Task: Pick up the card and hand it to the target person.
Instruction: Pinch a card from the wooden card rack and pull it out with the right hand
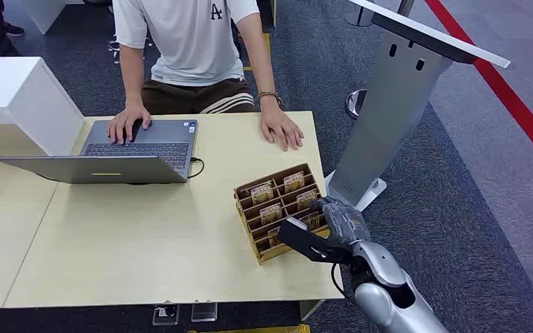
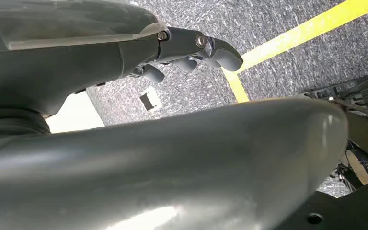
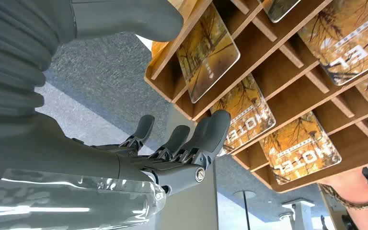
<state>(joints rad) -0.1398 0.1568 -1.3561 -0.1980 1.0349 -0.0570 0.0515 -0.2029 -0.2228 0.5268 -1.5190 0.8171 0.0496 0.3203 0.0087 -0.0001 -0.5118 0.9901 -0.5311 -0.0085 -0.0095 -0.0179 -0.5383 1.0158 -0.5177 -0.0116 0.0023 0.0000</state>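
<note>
A wooden card rack point(image 1: 277, 208) stands near the table's right front corner, with several yellow-brown hotel cards point(image 1: 293, 182) upright in its slots. My right hand point(image 1: 326, 229) is at the rack's near right side, fingers spread and holding nothing. In the right wrist view its fingertips point(image 3: 211, 132) lie close beside a card point(image 3: 247, 117) in the rack point(image 3: 287, 62), with the thumb point(image 3: 124, 19) apart on the other side. The person point(image 1: 194, 41) sits across the table, one hand point(image 1: 282, 130) flat on it. My left hand point(image 2: 187, 52) hangs over carpet, holding nothing.
An open laptop point(image 1: 132, 149) sits on the table point(image 1: 146, 243) at the far left, under the person's other hand. A white box point(image 1: 21, 97) stands at the left edge. A grey slanted stand point(image 1: 388, 118) rises just right of the table. A red floor line point(image 1: 513, 97) runs beyond it.
</note>
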